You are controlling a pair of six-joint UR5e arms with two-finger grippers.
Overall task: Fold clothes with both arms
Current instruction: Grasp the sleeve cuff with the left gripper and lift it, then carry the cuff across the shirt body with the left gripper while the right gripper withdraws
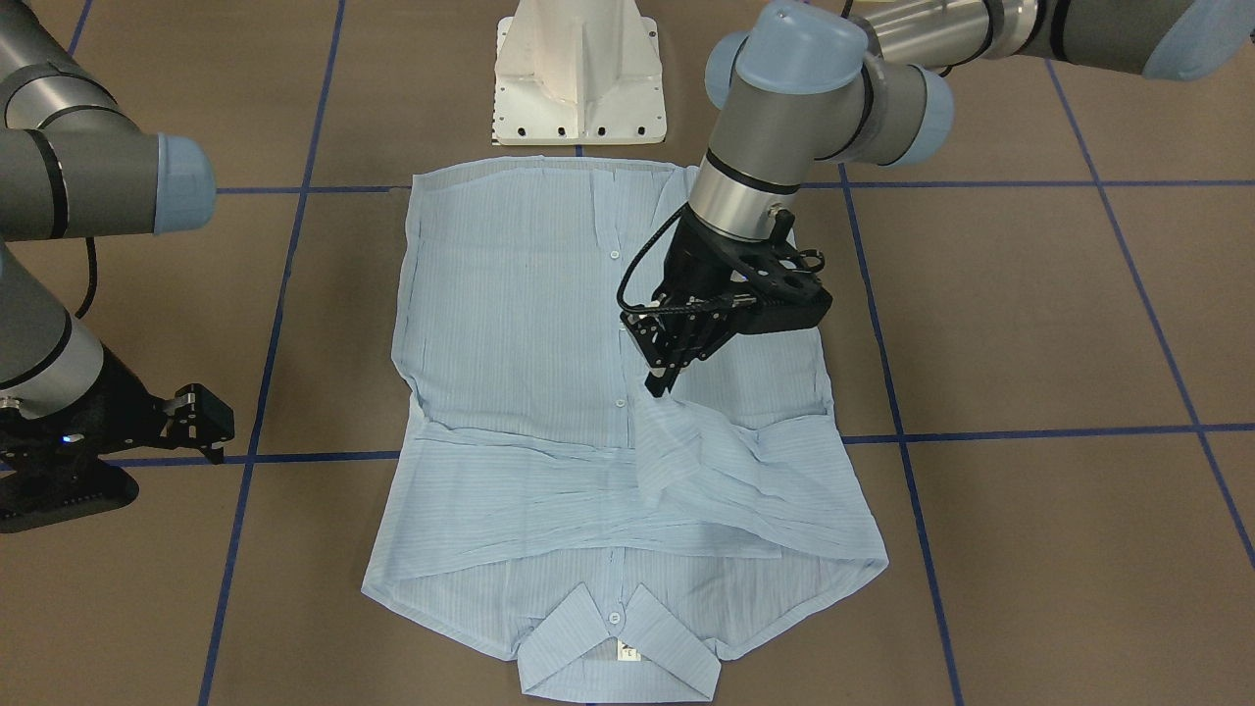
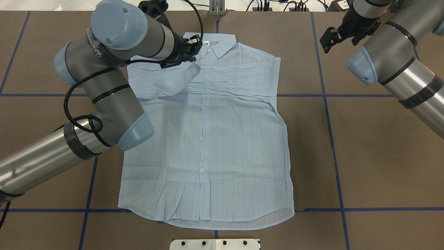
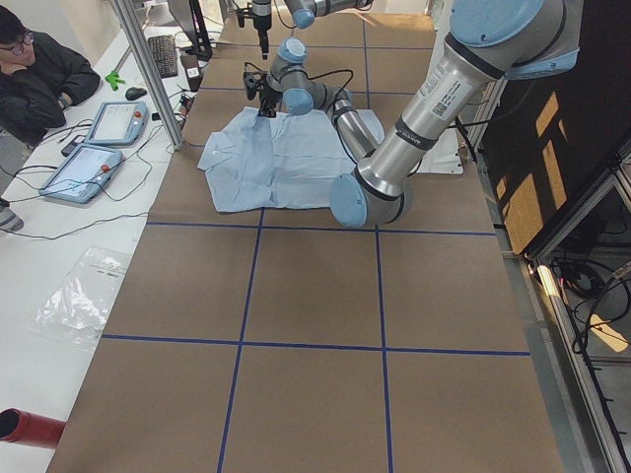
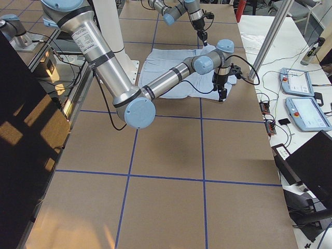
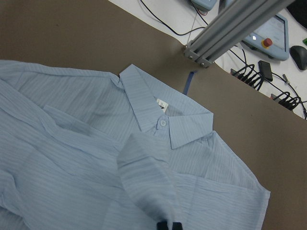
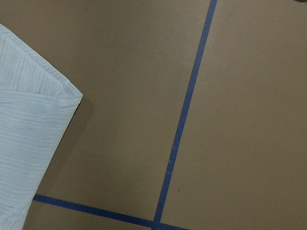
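Clamped in the left gripper [image 5: 169,224], right at the lens: sleeve end [image 5: 144,177] of the shirt [image 1: 510,294], lifted over the chest short of the collar [image 5: 141,103], for tucking inward. Rest flat on the bench [image 1: 1029,324] beneath. Off sideways, the right gripper [image 1: 201,424]: seemingly parted, empty, clear of the fold.

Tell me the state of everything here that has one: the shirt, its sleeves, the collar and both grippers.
Light blue striped long-sleeved shirt: flat on the table, front up, buttoned.
Collar: folded down, buttoned.
Sleeve on the right arm's side: folded flat across the chest.
Sleeve on the left arm's side: end pinched and lifted.
Left gripper: shut on that sleeve.
Right gripper: open, empty, beside the shirt.
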